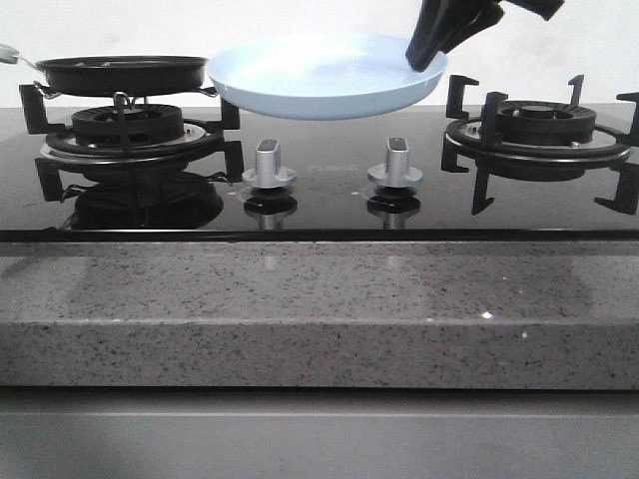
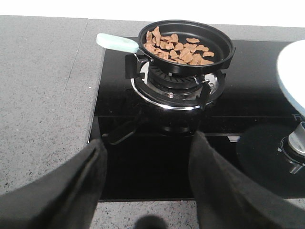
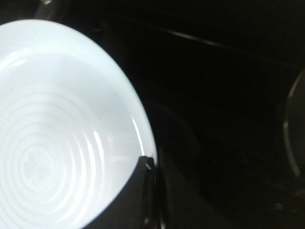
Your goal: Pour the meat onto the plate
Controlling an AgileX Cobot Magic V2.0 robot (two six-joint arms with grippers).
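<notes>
Above the glossy black glass stove top [image 1: 329, 195], between its 2 burners, we see the right gripper [image 1: 431, 52] clamped on the rim of the wide, shallow, pale-blue round plate [image 1: 324, 75], held aloft. The orange-brown flat meat pieces [image 2: 177, 46] lie in the black frying pan [image 2: 187, 45] on the left burner [image 2: 174, 83]. The left gripper [image 2: 145, 191] hangs empty, fingers apart.

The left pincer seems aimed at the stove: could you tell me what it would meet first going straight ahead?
Probably the burner grate under the frying pan; the open left pincer has only bare cooktop between it and the grate.
</notes>
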